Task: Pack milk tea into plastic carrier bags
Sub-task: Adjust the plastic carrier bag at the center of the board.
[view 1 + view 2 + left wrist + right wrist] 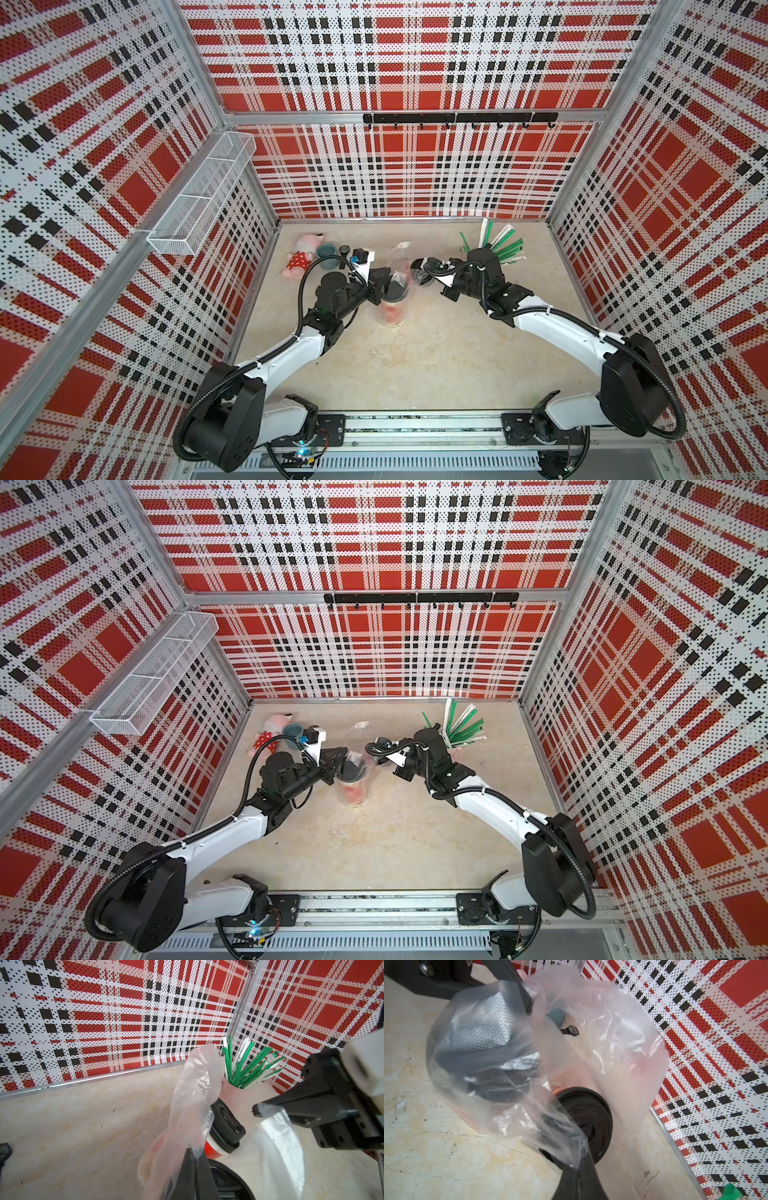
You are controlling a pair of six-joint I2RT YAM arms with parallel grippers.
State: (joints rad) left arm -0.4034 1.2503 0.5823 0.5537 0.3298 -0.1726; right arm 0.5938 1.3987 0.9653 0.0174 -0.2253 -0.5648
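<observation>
Where the two arms meet over the middle of the worktop (436, 365), we find a cup (392, 311) standing upright inside a bag (405, 284), film round its sides and black lid. Left arm (291, 353) and right arm (552, 328) both reach in from the near rail, elbows bowed outward, forearms slanting inward, wrists dipped toward the bag's mouth. We see the left fingers (187, 1172) closed tight on one side of the bag's top, and the right fingers (276, 1105) likewise pinched shut on the opposite side (film bunched at their tips), so the mouth is stretched between them. A second cup (226, 1126) sits just beside the right fingers, beyond the bagged one.
</observation>
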